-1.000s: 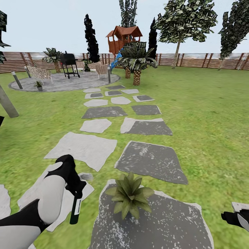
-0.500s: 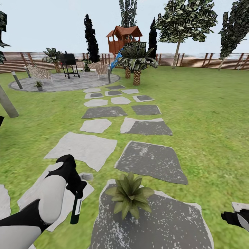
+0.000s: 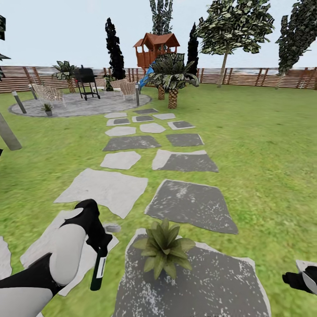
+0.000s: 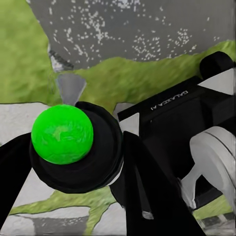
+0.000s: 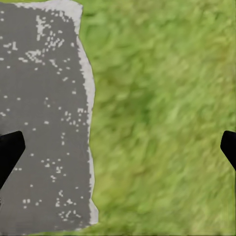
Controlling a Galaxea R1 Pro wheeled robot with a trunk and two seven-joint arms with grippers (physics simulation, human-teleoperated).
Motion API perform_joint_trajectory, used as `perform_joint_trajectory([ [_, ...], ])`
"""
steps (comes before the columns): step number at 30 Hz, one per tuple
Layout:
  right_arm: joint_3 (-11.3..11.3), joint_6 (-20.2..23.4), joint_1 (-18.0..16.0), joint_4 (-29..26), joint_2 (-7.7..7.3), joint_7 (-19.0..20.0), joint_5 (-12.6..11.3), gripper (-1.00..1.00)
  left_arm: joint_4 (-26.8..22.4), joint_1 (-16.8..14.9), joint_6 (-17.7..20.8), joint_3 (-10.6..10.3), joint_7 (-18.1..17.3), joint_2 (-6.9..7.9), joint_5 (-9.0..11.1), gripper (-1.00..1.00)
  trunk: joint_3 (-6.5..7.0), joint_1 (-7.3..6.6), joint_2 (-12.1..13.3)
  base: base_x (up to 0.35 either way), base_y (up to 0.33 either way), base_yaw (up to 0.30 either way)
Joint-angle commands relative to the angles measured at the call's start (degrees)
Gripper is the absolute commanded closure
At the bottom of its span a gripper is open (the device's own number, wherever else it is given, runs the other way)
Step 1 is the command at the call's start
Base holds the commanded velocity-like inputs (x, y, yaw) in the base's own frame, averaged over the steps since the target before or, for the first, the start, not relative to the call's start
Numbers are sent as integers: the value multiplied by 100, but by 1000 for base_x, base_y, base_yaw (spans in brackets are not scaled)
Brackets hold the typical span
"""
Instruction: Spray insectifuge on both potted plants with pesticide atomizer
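My left gripper [image 3: 102, 246] is shut on the pesticide atomizer [image 3: 98, 269], a slim dark-green bottle with a white label that hangs downward over the edge of a pale slab. In the left wrist view the atomizer [image 4: 62, 133] appears end-on as a dark round shape with a bright green middle, between black fingers [image 4: 140, 191]. One potted plant [image 3: 164, 250] stands on the dark stone slab [image 3: 211, 281] just right of the bottle. The other potted plant [image 3: 47, 108] sits far off on the round patio [image 3: 79, 105]. My right gripper [image 3: 296, 278] is low at the right, open over grass.
Stone slabs [image 3: 103, 187] lead across the lawn toward the patio, which holds a black grill [image 3: 86, 81] and chairs. A palm [image 3: 172, 77], a wooden playhouse [image 3: 154, 48], trees and the brown fence [image 3: 255, 75] stand behind. A grey post [image 3: 9, 132] rises at left.
The view has shifted slightly. My left gripper with the atomizer has dipped a little lower; the right gripper stays where it was.
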Motion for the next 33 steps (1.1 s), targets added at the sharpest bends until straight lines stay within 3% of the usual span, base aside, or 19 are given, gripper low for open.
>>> perform_joint_trajectory([
  [1, 27, 82, -10, 11, 1, 18, -58, -100, 33, -6, 62, 41, -45, -8, -64, 100, -5, -1, -3, 0, 0, -220],
  [4, 20, 320, -10, 11, 1, 28, -58, -100, 271, -16, 65, 39, -45, -5, -76, 100, -5, -1, -3, 0, 0, -245],
  [14, 18, 368, -10, 11, 5, 31, -64, -100, 545, -51, 58, 31, -45, -12, -87, 100, -5, -1, -3, 13, 0, -68],
  [21, 18, 369, -10, 11, 7, 24, -67, -100, 759, -58, 49, 30, -45, -9, -87, 100, -5, -1, -3, 230, 58, -43],
  [29, 19, 371, -10, 11, 7, 22, -67, -100, 790, -58, 49, 30, -45, -7, -87, 100, -5, -1, -3, 272, 174, -255],
  [33, 18, 370, -10, 11, 7, 22, -66, -100, 1082, -58, 48, 30, -45, -5, -87, 100, -5, -1, -3, 123, 142, -206],
])
